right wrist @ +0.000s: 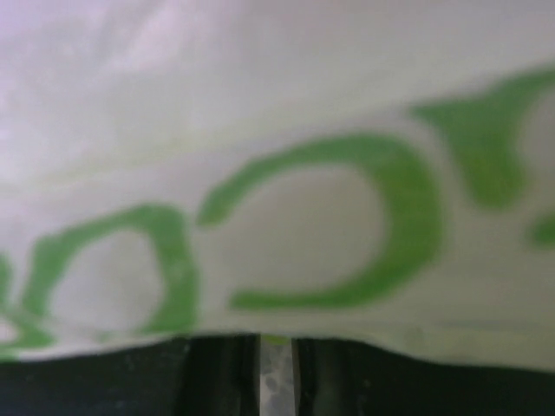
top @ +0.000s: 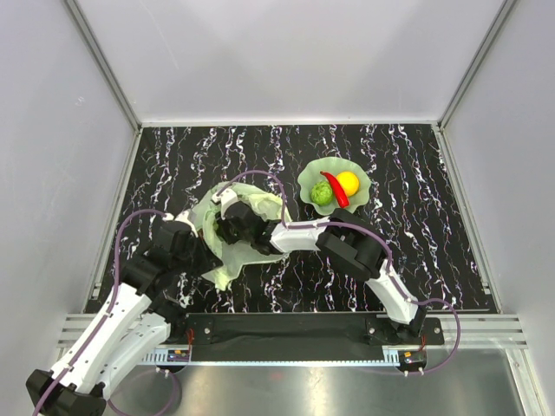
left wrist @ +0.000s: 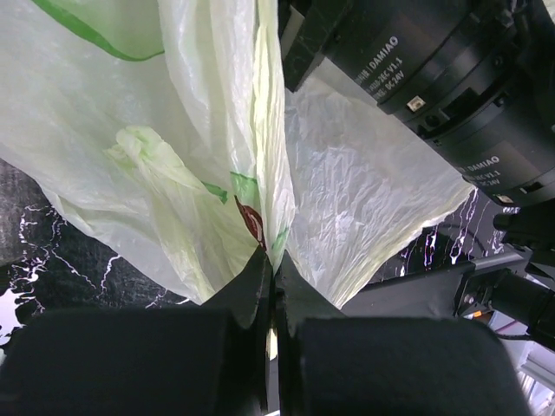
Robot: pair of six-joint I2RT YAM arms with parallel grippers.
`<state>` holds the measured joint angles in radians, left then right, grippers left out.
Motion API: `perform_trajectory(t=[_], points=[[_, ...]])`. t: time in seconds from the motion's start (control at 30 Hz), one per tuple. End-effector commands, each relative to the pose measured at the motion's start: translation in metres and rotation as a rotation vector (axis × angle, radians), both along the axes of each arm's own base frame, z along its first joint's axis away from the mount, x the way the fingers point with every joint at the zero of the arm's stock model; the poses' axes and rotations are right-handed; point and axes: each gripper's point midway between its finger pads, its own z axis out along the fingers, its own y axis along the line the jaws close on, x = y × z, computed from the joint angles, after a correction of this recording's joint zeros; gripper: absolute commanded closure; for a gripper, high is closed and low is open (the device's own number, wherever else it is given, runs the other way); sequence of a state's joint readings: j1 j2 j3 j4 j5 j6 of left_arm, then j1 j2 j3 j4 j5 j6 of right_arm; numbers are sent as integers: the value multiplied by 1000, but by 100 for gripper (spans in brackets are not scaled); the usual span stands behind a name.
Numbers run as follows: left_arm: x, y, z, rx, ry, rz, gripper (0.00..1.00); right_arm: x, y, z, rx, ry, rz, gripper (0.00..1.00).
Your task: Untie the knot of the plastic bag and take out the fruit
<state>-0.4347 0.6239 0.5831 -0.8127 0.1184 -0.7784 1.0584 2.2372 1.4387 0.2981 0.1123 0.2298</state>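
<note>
The left claw [left wrist: 270,267] clamps the plastic bag [left wrist: 364,191]; whether the right claw [right wrist: 275,381] grips, I cannot tell.

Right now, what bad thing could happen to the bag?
The left gripper pinches the plastic bag by its thin film; a hard pull might tear it. The bag covers the right wrist camera, so the right gripper may work blind. The right arm passes near the green dish and could bump it.

Lab robot cell: white panel walls [top: 303,61], aluminium framing [top: 104,65], black marbled tabletop [top: 416,251].
</note>
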Motion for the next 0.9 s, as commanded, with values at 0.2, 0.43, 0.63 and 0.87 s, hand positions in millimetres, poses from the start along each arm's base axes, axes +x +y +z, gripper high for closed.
perform_trajectory(t=[0.2,0.43,0.63,0.87], points=[[26,2,13,29,-99,33,100,-20,-38,63,-5,-42,7,91],[45,-4,13,29,-128,39,100,-27,-63,116,28,-100,-10,91],[69,-10,23,36,-159,45,100,-28,-80,136,-3,-111,-45,91],[116,0,65,87,-269,101,100,-37,-102,153,-80,-89,-48,94]])
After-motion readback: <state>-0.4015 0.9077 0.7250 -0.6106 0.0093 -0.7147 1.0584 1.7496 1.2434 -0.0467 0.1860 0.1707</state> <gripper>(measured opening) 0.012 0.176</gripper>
